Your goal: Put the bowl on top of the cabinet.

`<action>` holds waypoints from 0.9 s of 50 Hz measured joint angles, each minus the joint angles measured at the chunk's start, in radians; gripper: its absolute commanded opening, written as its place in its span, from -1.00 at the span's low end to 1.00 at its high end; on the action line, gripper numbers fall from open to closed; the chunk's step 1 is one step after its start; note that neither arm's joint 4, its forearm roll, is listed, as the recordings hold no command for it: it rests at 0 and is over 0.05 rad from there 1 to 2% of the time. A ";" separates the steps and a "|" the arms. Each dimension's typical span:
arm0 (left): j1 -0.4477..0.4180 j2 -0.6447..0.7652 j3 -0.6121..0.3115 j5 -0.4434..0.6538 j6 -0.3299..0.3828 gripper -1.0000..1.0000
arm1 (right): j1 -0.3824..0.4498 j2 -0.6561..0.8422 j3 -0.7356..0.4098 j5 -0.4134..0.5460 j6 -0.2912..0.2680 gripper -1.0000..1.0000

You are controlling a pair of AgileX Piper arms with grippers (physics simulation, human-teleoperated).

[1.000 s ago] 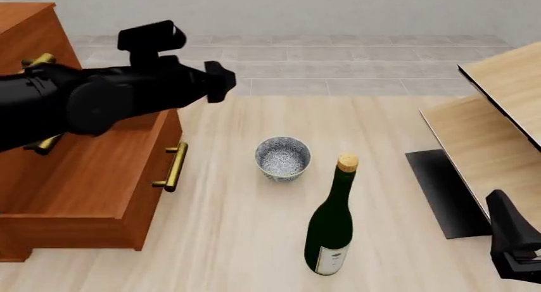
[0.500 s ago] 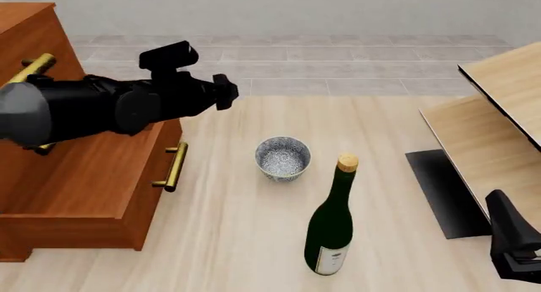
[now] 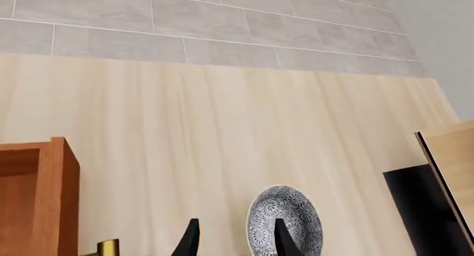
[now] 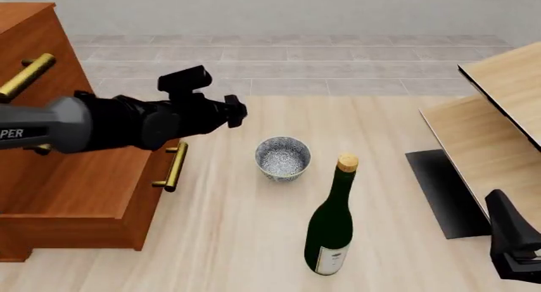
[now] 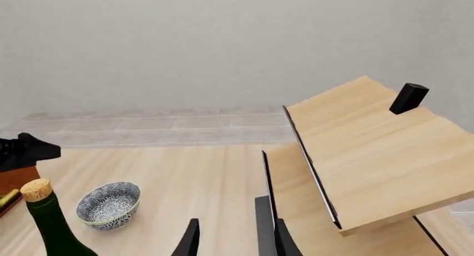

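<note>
My left gripper [image 4: 235, 111] hung empty above the table, its two thin black fingers [image 3: 285, 239] parted a little and holding nothing; I had it aimed forward and down so that the bowl [image 4: 283, 158] sat just past the fingertips in my left wrist view, one finger crossing its rim, which I judged a fair line for a descent onto the near edge. The bowl stood upright on the pale wood-grain table [image 4: 253, 241], untouched, between the cabinet [image 4: 76, 178] and the wine bottle [image 4: 333, 222], near both but clear of each. It was small, round and shallow, its surface covered in fine blue-and-white speckle with a pale rim, and it looked hard and glazed, so I expected a thin lip that wanted a firm, square pinch. The cabinet beside my arm was reddish-brown wood with round brass bar handles [image 4: 175, 166]; its top lay high at the front view's left edge, so the lift would have to be tall. The dark green bottle, corked and labelled, stood close enough to tip if I swung wide. My right gripper [image 5: 233, 242] rested low near the pale black-edged furniture [image 4: 498, 121], fingers slightly apart, empty too.
</note>
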 measured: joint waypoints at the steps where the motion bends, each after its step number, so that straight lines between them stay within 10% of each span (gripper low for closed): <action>1: -0.001 0.004 0.000 -0.002 -0.001 1.00 | 0.000 0.000 0.000 0.000 0.000 1.00; 45: -0.021 0.142 0.009 -0.101 -0.046 1.00 | 0.005 0.000 0.000 -0.002 -0.009 1.00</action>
